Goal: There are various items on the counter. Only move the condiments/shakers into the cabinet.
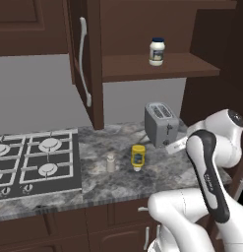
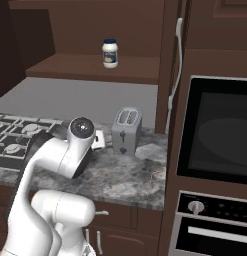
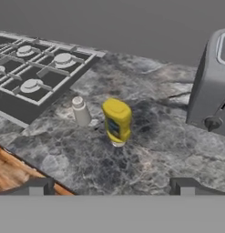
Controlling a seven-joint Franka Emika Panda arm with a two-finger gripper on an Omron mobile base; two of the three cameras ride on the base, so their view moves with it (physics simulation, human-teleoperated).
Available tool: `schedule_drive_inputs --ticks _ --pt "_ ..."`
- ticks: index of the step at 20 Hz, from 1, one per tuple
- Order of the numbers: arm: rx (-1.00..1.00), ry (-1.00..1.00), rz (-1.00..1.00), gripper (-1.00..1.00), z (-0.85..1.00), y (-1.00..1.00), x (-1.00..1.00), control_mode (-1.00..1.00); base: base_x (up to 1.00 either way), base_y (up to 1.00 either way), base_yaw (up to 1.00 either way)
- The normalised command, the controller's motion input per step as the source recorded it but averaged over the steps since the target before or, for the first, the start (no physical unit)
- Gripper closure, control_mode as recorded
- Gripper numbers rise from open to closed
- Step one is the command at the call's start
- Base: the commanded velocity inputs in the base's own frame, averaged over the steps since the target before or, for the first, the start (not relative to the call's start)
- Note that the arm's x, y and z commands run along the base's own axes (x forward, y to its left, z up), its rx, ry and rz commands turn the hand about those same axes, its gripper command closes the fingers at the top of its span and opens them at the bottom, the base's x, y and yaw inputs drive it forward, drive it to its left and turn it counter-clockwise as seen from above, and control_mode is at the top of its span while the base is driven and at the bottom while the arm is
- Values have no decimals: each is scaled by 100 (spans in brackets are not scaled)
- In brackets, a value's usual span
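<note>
The white jar with a dark blue lid (image 1: pixel 157 51) (image 2: pixel 110 53) stands on the shelf of the open cabinet (image 1: pixel 192 69). On the counter (image 1: pixel 157 179), the yellow squeeze bottle (image 1: pixel 138 156) (image 3: pixel 117 121) stands cap down. The small pale grey shaker (image 1: pixel 111 162) (image 3: pixel 80 111) is just to its left, apart from it. My gripper (image 3: pixel 114 189) is open and empty. It hovers over the counter's front part, well short of the bottle, which lies straight ahead in the hand view.
The grey toaster (image 1: pixel 161 123) (image 2: pixel 126 131) (image 3: pixel 212 91) sits at the back of the counter, right of the bottle. The black stovetop (image 1: pixel 34 162) lies to the left. The cabinet door (image 1: pixel 86 59) hangs open above the counter. A wall oven (image 2: pixel 215 130) bounds the right.
</note>
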Motion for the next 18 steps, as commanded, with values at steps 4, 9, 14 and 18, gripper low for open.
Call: schedule_drive_inputs --ticks 4,9,14,18 --pt "11 -1 16 -100 -16 -1 0 -100 0 0 0" --pt "17 -7 21 -100 -10 0 0 -100 0 0 0" --pt "7 -10 17 -100 -16 2 0 -100 0 0 0" --pt "1 -19 9 -100 -24 19 0 -100 0 0 0"
